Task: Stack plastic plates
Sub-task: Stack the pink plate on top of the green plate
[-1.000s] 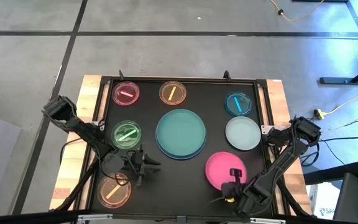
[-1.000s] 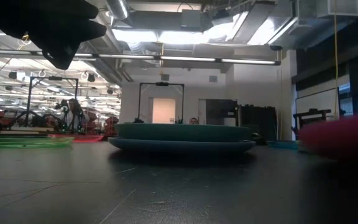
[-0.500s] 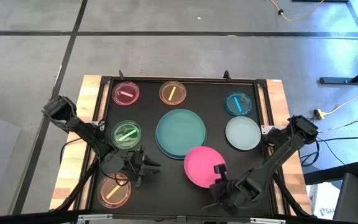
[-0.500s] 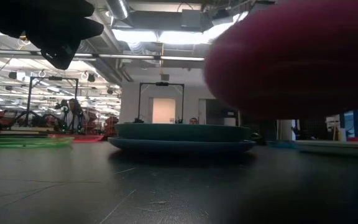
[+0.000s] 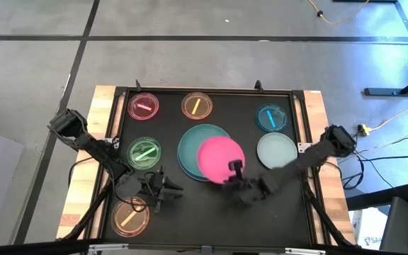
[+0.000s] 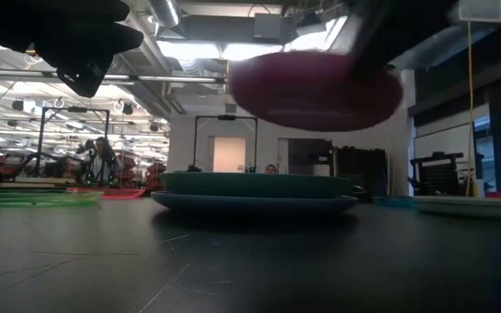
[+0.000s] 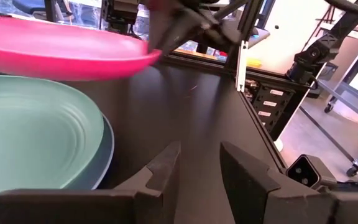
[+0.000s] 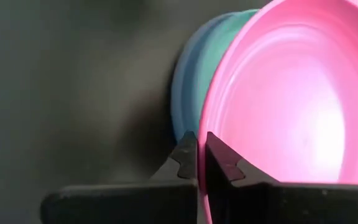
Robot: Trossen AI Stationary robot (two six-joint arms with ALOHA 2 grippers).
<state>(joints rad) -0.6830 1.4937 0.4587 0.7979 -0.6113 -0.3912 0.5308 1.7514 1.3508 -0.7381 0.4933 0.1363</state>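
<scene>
My right gripper [image 5: 234,170] is shut on the hot-pink plate [image 5: 220,159], which hangs over the right half of the teal plate [image 5: 193,145]. The teal plate lies on the light-blue plate [image 7: 101,155] at the table's middle. In the low view the pink plate [image 6: 316,87] floats above the teal plate [image 6: 255,183]. The white plate [image 5: 276,151] lies flat to the right. My left gripper [image 5: 163,188] is open and empty near the table's near left, beside the green plate [image 5: 144,151]. My right gripper pinches the hot-pink plate's rim [image 8: 205,158] between its two fingers, one inside and one outside, on the plate's near-right side. The fingers point steeply down at the rim. The plate is lifted clear and roughly level above the teal plate.
Small plates lie around the black mat: pink [image 5: 144,106] and orange [image 5: 197,105] at the far side, cyan [image 5: 271,117] at the far right, another orange [image 5: 130,216] at the near left. The mat's raised frame [image 5: 299,127] bounds the right side.
My right gripper has lifted the hot-pink plate off the mat at the near right and carried it up and toward the table's far left. The plate now hangs over the teal plate, clear of it.
</scene>
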